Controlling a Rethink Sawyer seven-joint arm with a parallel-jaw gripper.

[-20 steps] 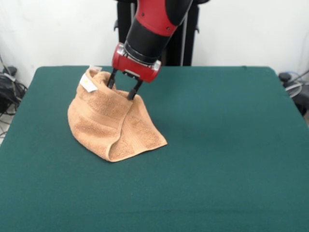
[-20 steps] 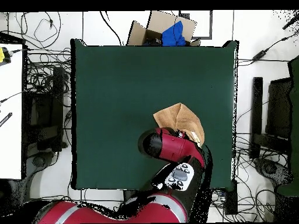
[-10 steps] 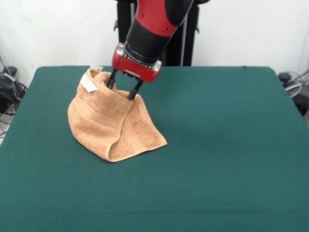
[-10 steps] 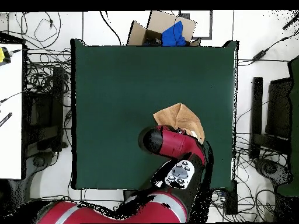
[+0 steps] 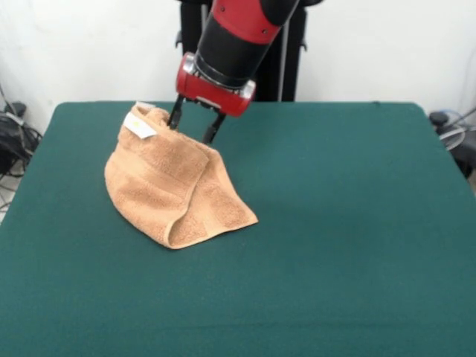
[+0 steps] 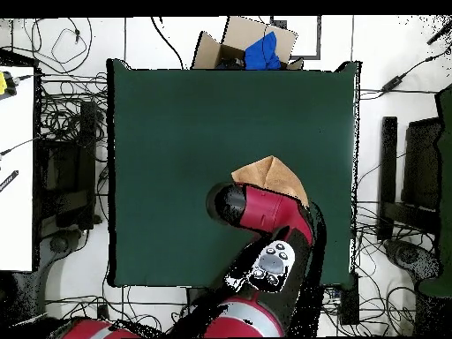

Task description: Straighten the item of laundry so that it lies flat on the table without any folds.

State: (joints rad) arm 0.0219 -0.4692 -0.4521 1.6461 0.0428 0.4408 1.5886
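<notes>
The item of laundry (image 5: 175, 186), a peach-orange towel, sits heaped in a folded mound on the left part of the green table (image 5: 357, 223). Its white tag (image 5: 140, 126) shows at the raised top corner. My gripper (image 5: 189, 134) hangs just over the mound's top ridge. It is open, with the tips of both dark fingers (image 5: 210, 131) at the cloth's upper edge and nothing gripped between them. In the overhead view the red arm (image 6: 260, 212) covers the gripper and part of the towel (image 6: 275, 175), which lies near the table's (image 6: 177, 132) lower right.
A cardboard box (image 6: 228, 42) holding something blue (image 6: 261, 51) stands on the floor past the table's top edge in the overhead view. Cables and dark equipment (image 6: 66, 168) line both sides. A white surface (image 6: 16, 177) stands at the far left.
My gripper has risen a little, so its fingers no longer reach down around the towel's top fold. The towel's ridge has settled slightly and stays heaped.
</notes>
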